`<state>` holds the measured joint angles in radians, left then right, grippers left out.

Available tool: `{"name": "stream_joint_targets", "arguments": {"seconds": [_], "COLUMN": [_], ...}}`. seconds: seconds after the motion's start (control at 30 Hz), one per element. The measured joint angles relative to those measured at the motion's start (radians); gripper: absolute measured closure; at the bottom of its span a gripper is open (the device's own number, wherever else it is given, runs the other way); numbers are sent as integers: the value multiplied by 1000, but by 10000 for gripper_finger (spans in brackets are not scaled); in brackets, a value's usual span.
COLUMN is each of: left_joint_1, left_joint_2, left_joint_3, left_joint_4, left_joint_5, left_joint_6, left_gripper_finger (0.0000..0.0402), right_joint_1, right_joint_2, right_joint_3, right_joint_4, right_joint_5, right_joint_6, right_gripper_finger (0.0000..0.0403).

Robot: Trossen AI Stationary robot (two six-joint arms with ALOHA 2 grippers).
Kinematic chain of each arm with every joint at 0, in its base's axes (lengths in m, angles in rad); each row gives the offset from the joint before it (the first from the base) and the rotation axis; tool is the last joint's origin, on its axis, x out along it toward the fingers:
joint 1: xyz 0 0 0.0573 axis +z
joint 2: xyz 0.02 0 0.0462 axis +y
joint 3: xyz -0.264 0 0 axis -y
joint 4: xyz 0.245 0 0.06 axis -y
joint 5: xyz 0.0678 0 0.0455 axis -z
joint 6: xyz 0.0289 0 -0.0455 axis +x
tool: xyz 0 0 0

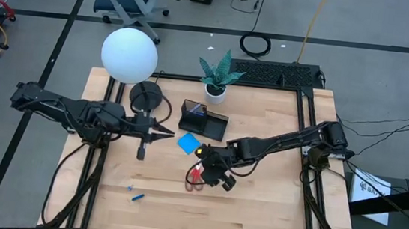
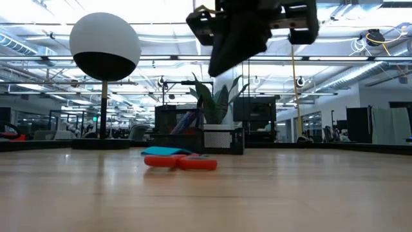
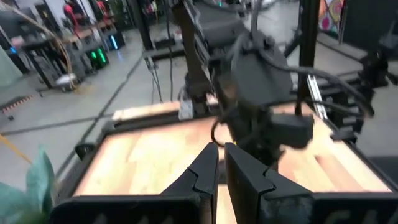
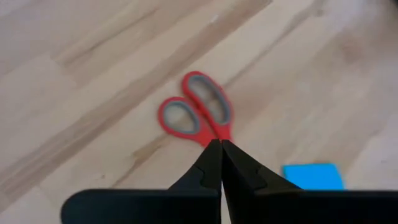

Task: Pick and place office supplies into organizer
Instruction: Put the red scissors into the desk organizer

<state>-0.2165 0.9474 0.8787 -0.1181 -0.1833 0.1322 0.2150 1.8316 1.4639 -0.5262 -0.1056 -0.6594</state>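
The red-handled scissors (image 1: pixel 195 178) lie flat on the table, handles (image 4: pixel 196 112) showing past my right gripper's tips and blades hidden behind them. My right gripper (image 4: pixel 221 146) hangs shut above them, well clear of the tabletop in the low view (image 2: pixel 222 61). The blue note pad (image 1: pixel 188 143) lies between the scissors and the black organizer (image 1: pixel 204 120). A tiny blue piece (image 1: pixel 137 196) lies toward the near left. My left gripper (image 1: pixel 168 132) hovers shut left of the pad, empty.
A lamp with a white globe (image 1: pixel 129 55) and round black base (image 1: pixel 146 94) stands at the far left. A potted plant (image 1: pixel 216 91) stands behind the organizer. Bare wood stretches across the near half and the right side of the table (image 1: pixel 270 211).
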Motion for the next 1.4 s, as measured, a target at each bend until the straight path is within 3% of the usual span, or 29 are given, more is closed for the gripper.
{"name": "stream_joint_targets", "arguments": {"seconds": [0.2, 0.5, 0.73, 0.87, 1.0, 1.17, 1.4], "left_joint_1": [-5, -24, -65, -68, -60, -29, 16], "left_joint_2": [63, 218, 264, 254, 243, 241, 241], "left_joint_3": [-1, 0, 0, 0, 0, 39, 130], "left_joint_4": [-120, -254, -258, -247, -222, -221, -226], "left_joint_5": [0, 1, 2, -6, -15, -35, -38], "left_joint_6": [-3, -5, 46, 60, 128, 197, 198], "left_gripper_finger": [364, 364, 364, 364, 364, 364, 364], "right_joint_1": [15, -10, -33, -9, 22, 44, 48], "right_joint_2": [2, -35, -104, -97, -67, -30, 46], "right_joint_3": [-39, -126, -271, -296, -264, -190, -78], "right_joint_4": [6, 119, 322, 359, 345, 246, 95], "right_joint_5": [9, 215, -27, -53, -52, -47, 56], "right_joint_6": [15, 119, 125, 109, 84, 55, -43], "right_gripper_finger": [401, 402, 403, 400, 371, 303, 250]}}
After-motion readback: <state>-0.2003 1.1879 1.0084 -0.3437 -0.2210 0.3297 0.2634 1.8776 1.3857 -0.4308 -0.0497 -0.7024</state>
